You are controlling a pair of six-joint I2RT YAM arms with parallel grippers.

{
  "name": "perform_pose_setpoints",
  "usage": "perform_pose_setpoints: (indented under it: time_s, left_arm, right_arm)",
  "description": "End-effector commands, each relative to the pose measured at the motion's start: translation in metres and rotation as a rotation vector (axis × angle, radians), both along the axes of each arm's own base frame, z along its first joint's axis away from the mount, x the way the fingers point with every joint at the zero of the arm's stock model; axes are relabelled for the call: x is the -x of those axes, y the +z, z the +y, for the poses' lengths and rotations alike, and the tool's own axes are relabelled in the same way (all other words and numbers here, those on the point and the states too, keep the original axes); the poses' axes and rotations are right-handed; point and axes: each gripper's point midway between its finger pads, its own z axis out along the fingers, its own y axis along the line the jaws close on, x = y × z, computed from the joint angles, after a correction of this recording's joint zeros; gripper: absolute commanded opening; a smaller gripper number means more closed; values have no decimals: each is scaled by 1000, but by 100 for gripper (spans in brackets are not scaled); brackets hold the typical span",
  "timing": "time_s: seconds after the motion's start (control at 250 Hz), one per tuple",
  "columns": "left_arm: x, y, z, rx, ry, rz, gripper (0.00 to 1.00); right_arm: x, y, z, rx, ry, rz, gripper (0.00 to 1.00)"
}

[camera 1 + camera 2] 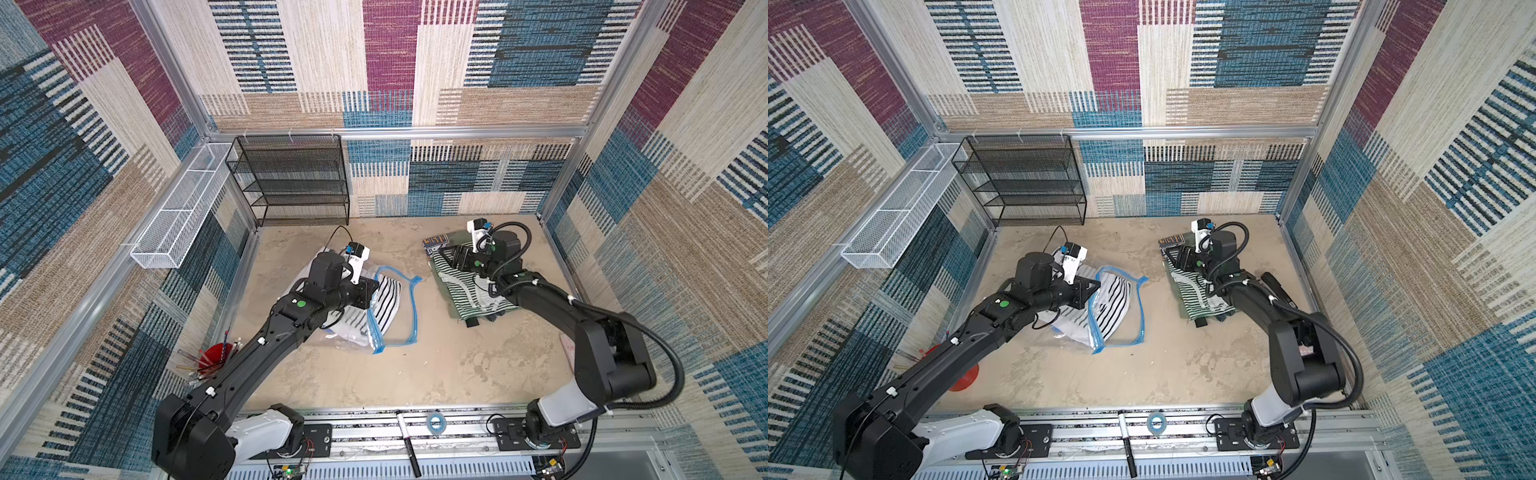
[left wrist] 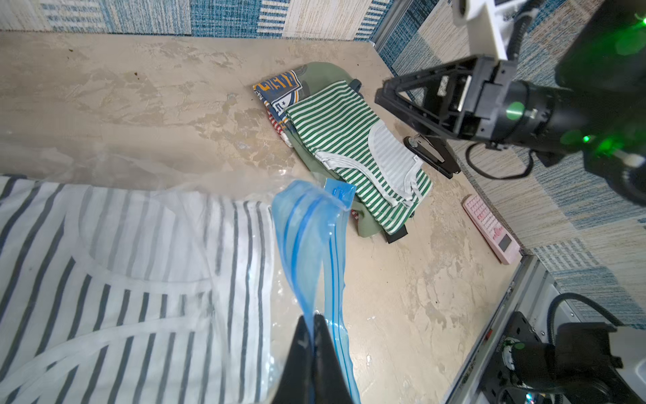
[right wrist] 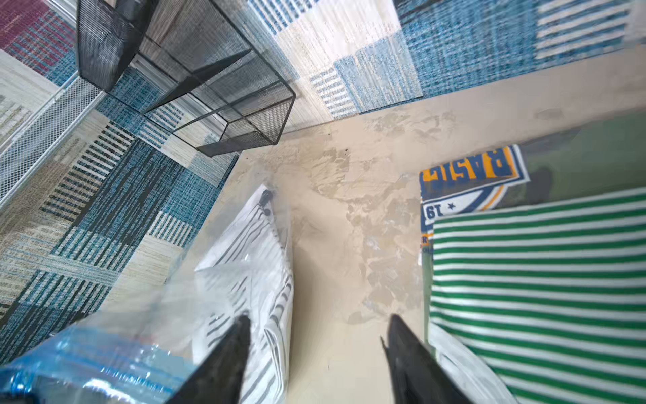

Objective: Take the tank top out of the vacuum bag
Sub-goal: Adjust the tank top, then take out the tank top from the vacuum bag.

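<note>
A robotics lab test cell: aluminium-profile frame, patterned carpet wall panels, arm mounting rail.

We see a black mesh rack and white wire basket well beyond the left gripper. A red cup of pencils sits well to the left of it on the worktop.

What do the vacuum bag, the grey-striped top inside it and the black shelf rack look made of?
Vacuum bag: thin clear glossy plastic, crinkled with glare.
Grey-striped top: soft matte knit fabric, probably cotton.
Shelf rack: black wire mesh, likely painted metal.
</note>
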Motion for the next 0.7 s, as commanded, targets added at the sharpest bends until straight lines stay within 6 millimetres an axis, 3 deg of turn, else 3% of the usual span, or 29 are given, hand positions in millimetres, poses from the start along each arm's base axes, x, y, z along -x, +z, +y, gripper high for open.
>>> perform_pose_setpoints:
  time_s: [0.0,0.216,0.328,0.424,0.556,0.696]
  left_arm:
    - [-16,20,1,-72,-10,-84,0]
    - [-60,61,4,-123,31,-157,0]
    - [-70,74,5,-111,49,-179,0]
    - [-63,63,-3,-69,13,-139,0]
    - [-40,29,-19,44,-74,-62,0]
    - [-17,-2,-22,132,-106,0,0]
  right_arm:
    - [13,9,-21,17,-69,-37,99]
    - [52,7,-36,5,-92,-31,99]
    - [67,-6,-36,-8,-83,18,99]
    - [79,-20,-34,-23,-71,58,99]
    - [87,-45,-34,-19,-64,126,100]
    - [95,-55,-20,-57,17,170,100]
